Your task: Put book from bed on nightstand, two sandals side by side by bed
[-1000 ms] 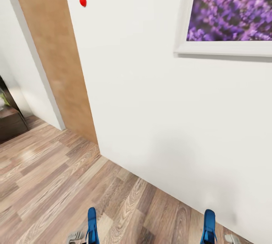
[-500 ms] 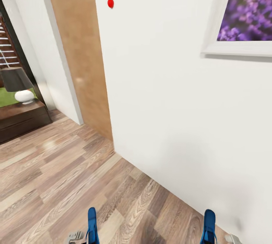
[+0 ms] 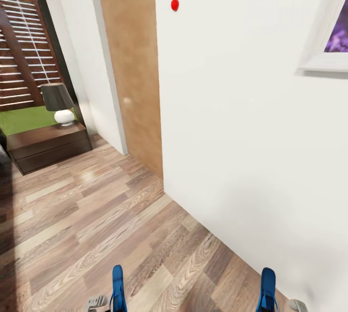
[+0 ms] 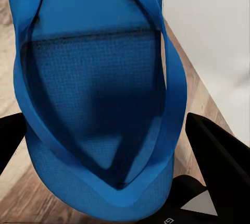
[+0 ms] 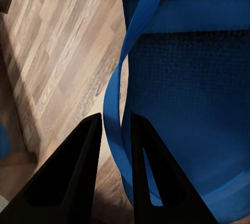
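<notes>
I carry the two bright blue sandals, one in each gripper. In the head view the left sandal (image 3: 117, 287) and the right sandal (image 3: 267, 289) stick up at the lower edge, over the wood floor. In the left wrist view the left sandal (image 4: 99, 94) lies strap-up between the black fingers (image 4: 216, 153) of my left gripper (image 4: 104, 130), which is shut on it. My right gripper (image 5: 115, 121) pinches the thin strap (image 5: 117, 94) of the right sandal (image 5: 192, 104). The book and the bed are out of view.
A white wall (image 3: 241, 133) runs close on my right, with a red dot (image 3: 175, 5) and a picture corner (image 3: 333, 46). A brown door (image 3: 133, 70) stands ahead. At far left are a low dark drawer cabinet (image 3: 48, 145) with a lamp (image 3: 59, 104) and a window (image 3: 21, 60).
The camera has turned left: the door, red dot and picture slid right in the picture, and the cabinet, lamp and window came into view. Both sandals stay held as before.
</notes>
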Robot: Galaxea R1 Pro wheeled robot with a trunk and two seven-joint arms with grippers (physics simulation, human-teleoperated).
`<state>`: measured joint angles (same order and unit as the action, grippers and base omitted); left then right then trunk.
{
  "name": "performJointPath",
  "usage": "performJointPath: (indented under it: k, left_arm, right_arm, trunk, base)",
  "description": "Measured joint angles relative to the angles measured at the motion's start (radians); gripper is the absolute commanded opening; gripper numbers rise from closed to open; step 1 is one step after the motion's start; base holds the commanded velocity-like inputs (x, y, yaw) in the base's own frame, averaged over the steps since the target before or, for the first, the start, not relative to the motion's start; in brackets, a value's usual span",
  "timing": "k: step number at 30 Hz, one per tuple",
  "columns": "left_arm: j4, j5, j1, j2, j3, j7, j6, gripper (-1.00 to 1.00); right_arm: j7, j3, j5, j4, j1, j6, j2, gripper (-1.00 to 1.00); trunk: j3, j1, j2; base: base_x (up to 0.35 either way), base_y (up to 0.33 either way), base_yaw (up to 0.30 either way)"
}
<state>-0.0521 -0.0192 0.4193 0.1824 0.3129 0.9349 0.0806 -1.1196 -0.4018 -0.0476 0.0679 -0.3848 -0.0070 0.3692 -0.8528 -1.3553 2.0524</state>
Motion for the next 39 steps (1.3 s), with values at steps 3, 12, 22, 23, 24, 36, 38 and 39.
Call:
performJointPath:
  k: [3, 12, 22, 23, 24, 36, 38, 39]
  left_arm:
    - [0.0, 0.0, 0.0, 0.0, 0.0, 0.0, 0.0, -1.0]
    - [0.0, 0.0, 0.0, 0.0, 0.0, 0.0, 0.0, -1.0]
    - [0.0, 0.0, 0.0, -0.001, -0.001, 0.0, 0.001, -1.0]
    - [0.0, 0.0, 0.0, -0.001, 0.0, 0.0, 0.001, -1.0]
    - [0.0, 0.0, 0.0, -0.001, -0.001, 0.0, 0.0, -1.0]
    - [0.0, 0.0, 0.0, -0.002, -0.001, 0.0, 0.0, -1.0]
    - [0.0, 0.0, 0.0, -0.002, -0.001, 0.0, 0.0, -1.0]
    - [0.0, 0.0, 0.0, -0.002, -0.001, 0.0, 0.0, -1.0]
  right_arm:
    - [0.0, 0.0, 0.0, 0.0, 0.0, 0.0, 0.0, -1.0]
    - [0.0, 0.0, 0.0, 0.0, 0.0, 0.0, 0.0, -1.0]
    - [0.0, 0.0, 0.0, 0.0, 0.0, 0.0, 0.0, -1.0]
    - [0.0, 0.0, 0.0, 0.0, 0.0, 0.0, 0.0, -1.0]
    - [0.0, 0.0, 0.0, 0.0, 0.0, 0.0, 0.0, -1.0]
    - [0.0, 0.0, 0.0, 0.0, 0.0, 0.0, 0.0, -1.0]
    - [0.0, 0.0, 0.0, 0.0, 0.0, 0.0, 0.0, -1.0]
    - [0.0, 0.0, 0.0, 0.0, 0.0, 0.0, -0.001, -1.0]
  trunk:
    - [0.0, 0.0, 0.0]
    - [0.0, 0.0, 0.0]
    - [0.0, 0.0, 0.0]
    - [0.0, 0.0, 0.0]
    - [0.0, 0.0, 0.0]
    - [0.0, 0.0, 0.0]
    - [0.0, 0.0, 0.0]
    - [0.0, 0.0, 0.0]
  base:
    - [0.0, 0.0, 0.288]
    - [0.0, 0.0, 0.288]
    - [0.0, 0.0, 0.288]
    - [0.0, 0.0, 0.288]
    - [0.0, 0.0, 0.288]
    - [0.0, 0.0, 0.288]
    - [0.0, 0.0, 0.288]
    - [0.0, 0.0, 0.288]
